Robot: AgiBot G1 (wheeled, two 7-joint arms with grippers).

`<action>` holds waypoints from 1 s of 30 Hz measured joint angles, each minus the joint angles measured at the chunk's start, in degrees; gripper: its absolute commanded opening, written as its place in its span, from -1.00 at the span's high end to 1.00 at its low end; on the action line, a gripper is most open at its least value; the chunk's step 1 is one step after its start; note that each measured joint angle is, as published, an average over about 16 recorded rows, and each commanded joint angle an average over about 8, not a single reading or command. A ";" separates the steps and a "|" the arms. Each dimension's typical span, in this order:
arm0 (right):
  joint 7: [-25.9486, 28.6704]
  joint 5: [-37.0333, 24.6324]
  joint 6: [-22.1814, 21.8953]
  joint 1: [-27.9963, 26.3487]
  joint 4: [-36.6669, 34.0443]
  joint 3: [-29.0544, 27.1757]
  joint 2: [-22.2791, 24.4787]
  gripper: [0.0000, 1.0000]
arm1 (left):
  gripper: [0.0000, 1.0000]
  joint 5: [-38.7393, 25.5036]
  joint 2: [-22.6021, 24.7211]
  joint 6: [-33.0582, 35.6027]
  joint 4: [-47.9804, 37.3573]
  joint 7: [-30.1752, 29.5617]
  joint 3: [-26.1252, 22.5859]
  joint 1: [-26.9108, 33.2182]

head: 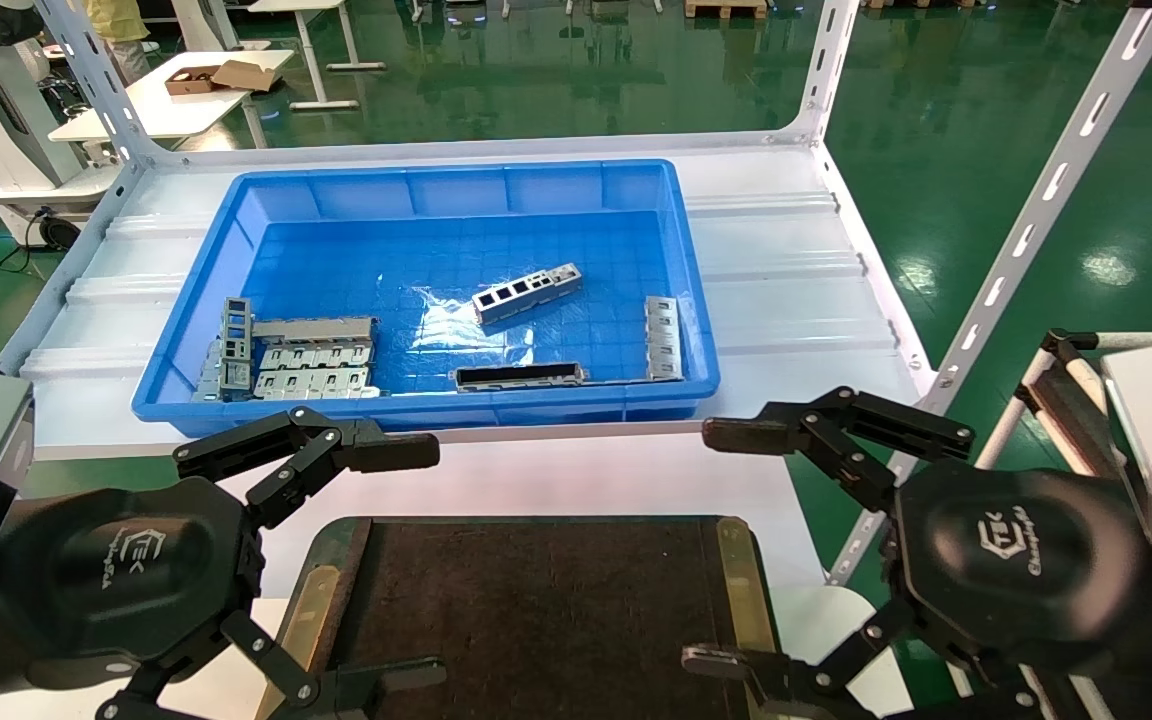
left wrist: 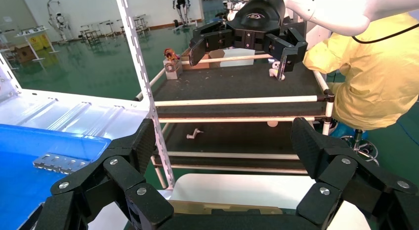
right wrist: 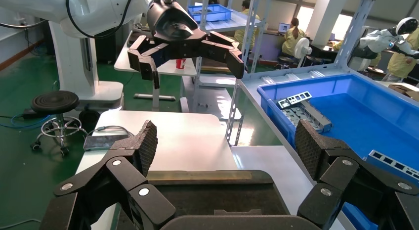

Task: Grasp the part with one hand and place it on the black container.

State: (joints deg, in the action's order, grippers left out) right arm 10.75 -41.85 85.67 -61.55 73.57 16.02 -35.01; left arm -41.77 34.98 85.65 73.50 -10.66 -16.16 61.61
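The blue bin (head: 236,215) lay beyond the black container (head: 536,600), and in its middle the part (head: 526,293) rested, long axis running left-right and tilted, well ahead of both empty, spread-fingered grippers, left gripper (head: 376,560) and right gripper (head: 726,545), neither clearly nearer.

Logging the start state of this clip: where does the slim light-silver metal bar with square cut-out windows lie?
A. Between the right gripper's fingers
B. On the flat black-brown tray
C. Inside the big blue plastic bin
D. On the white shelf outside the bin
C: the slim light-silver metal bar with square cut-out windows lies on the floor of the big blue plastic bin, apart from both open grippers.
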 measured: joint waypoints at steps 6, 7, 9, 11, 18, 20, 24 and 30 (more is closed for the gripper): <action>0.00 0.00 0.00 0.00 0.00 0.00 0.00 -1.00 | -1.00 0.00 0.00 0.00 0.00 0.00 0.00 0.00; 0.00 0.00 0.00 0.00 0.00 0.00 0.00 -1.00 | -1.00 0.00 0.00 0.00 0.00 0.00 0.00 0.00; 0.00 0.00 0.00 0.00 0.00 0.00 0.00 -1.00 | -1.00 0.00 0.00 0.00 0.00 0.00 0.00 0.00; 0.00 0.00 0.00 0.00 0.00 0.00 0.00 -1.00 | -1.00 0.00 0.00 0.00 0.00 0.00 0.00 0.00; 0.00 0.00 0.00 0.00 0.00 0.00 0.00 -1.00 | -1.00 -0.01 -0.01 0.01 0.01 0.00 0.01 -0.01; 0.00 0.00 0.00 0.00 0.00 0.00 0.00 -1.00 | -1.00 -0.03 0.00 0.01 0.01 0.00 0.00 0.00; -0.01 0.00 0.00 0.00 -0.01 0.01 0.00 -1.00 | -1.00 -0.35 0.11 -0.08 -0.06 0.05 -0.11 0.22; -0.02 0.01 0.01 -0.02 -0.03 0.03 0.00 -1.00 | -1.00 -2.04 0.92 -0.67 -0.86 0.34 -0.71 1.53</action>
State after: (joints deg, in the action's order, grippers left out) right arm 10.73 -41.84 85.68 -61.57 73.54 16.04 -35.01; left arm -43.81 35.90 84.98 72.64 -10.32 -16.87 63.14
